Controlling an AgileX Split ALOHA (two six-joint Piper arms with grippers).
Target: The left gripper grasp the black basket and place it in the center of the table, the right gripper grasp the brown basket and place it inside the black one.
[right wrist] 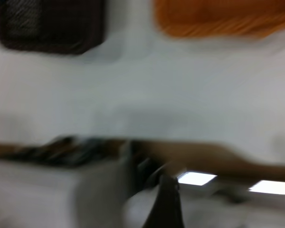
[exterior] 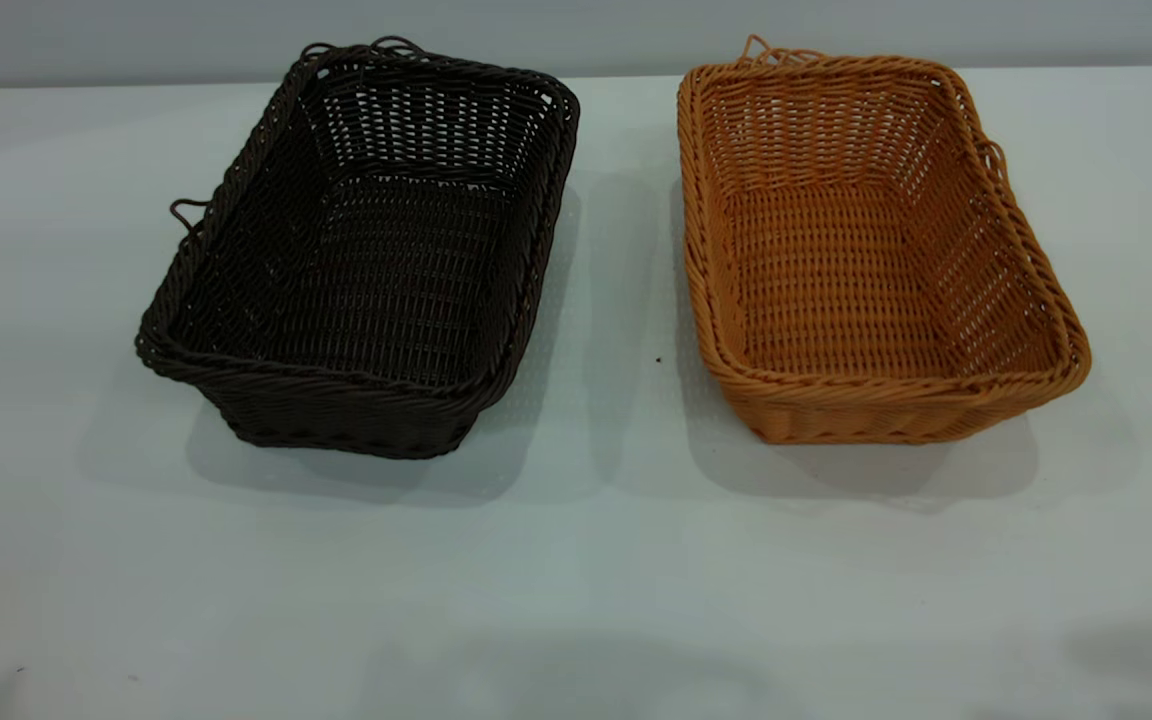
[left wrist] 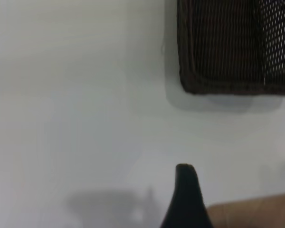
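Observation:
The black basket (exterior: 366,250) stands on the table (exterior: 576,560) at the left, open side up and empty. The brown basket (exterior: 871,245) stands beside it at the right, a gap of bare table between them, also empty. Neither gripper shows in the exterior view. My left gripper (left wrist: 186,199) shows only as a dark tip in the left wrist view, well short of the black basket's corner (left wrist: 228,47). My right gripper (right wrist: 165,204) shows only as a dark blurred tip, far from the brown basket (right wrist: 223,19) and the black basket (right wrist: 50,26).
The pale tabletop spreads wide in front of both baskets. A grey wall (exterior: 576,30) runs behind the table's far edge. The table's near edge (right wrist: 218,154) shows as a brown strip in the right wrist view.

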